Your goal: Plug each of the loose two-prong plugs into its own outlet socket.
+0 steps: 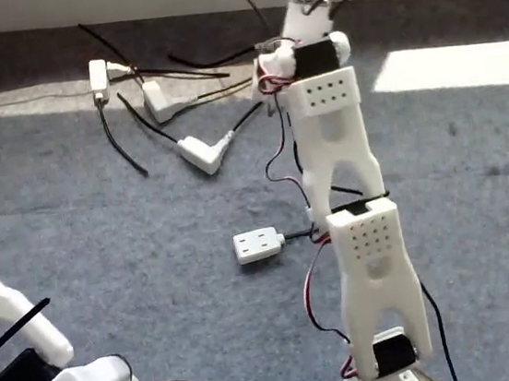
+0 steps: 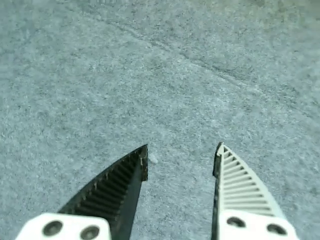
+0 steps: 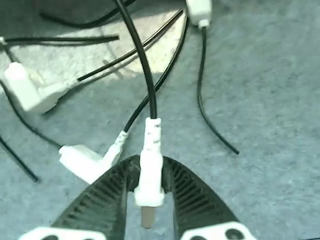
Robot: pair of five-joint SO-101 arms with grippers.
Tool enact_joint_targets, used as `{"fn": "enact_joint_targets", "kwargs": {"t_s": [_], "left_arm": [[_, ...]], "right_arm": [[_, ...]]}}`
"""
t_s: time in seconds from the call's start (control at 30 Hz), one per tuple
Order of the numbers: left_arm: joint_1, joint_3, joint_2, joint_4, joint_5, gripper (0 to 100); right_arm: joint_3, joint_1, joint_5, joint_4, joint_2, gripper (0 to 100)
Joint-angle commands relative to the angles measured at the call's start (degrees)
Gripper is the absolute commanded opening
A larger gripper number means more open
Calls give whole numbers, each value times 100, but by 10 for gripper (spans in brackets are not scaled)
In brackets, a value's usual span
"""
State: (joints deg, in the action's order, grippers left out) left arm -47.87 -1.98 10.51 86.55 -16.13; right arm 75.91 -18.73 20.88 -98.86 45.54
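— Your claws, this entry?
— Right claw (image 3: 150, 161) pinches a white two-prong plug (image 3: 150, 175) near a loose plug (image 3: 82, 161). Left claw (image 2: 182, 149) is spread over grey carpet (image 2: 150, 75).
— Outlet socket (image 1: 258, 244)?
— Beside your right arm (image 1: 343, 152), well apart.

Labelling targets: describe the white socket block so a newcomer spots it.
On the grey carpet, find the outstretched white arm. The white rectangular socket block lies beside its lower link; unlike the white angled plugs farther off, it shows slots.
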Motion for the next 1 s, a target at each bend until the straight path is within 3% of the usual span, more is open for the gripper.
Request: {"fn": "enact_joint_targets", "kwargs": {"t_s": [0.0, 0.27, 0.47, 0.63, 0.8, 0.97], "left_arm": [[-418, -295, 215, 53, 35, 224], [-1244, -286, 180, 44, 26, 224], [-1754, -286, 180, -26, 18, 225], [-1851, -224, 180, -158, -167, 225], [-1842, -215, 171, -149, -440, 225], [-1807, -215, 171, -149, -440, 225]], "right_arm": [[-629, -488, -62, -207, -910, 13], [-1684, -2536, -70, 998, -277, 13], [-1481, -3591, -70, 2202, 901, 13], [-1270, -4057, -62, 2923, 1851, 13], [-690, -4084, -53, 2730, 2281, 22], [-251, -4110, -35, 2360, 2299, 148]]}}
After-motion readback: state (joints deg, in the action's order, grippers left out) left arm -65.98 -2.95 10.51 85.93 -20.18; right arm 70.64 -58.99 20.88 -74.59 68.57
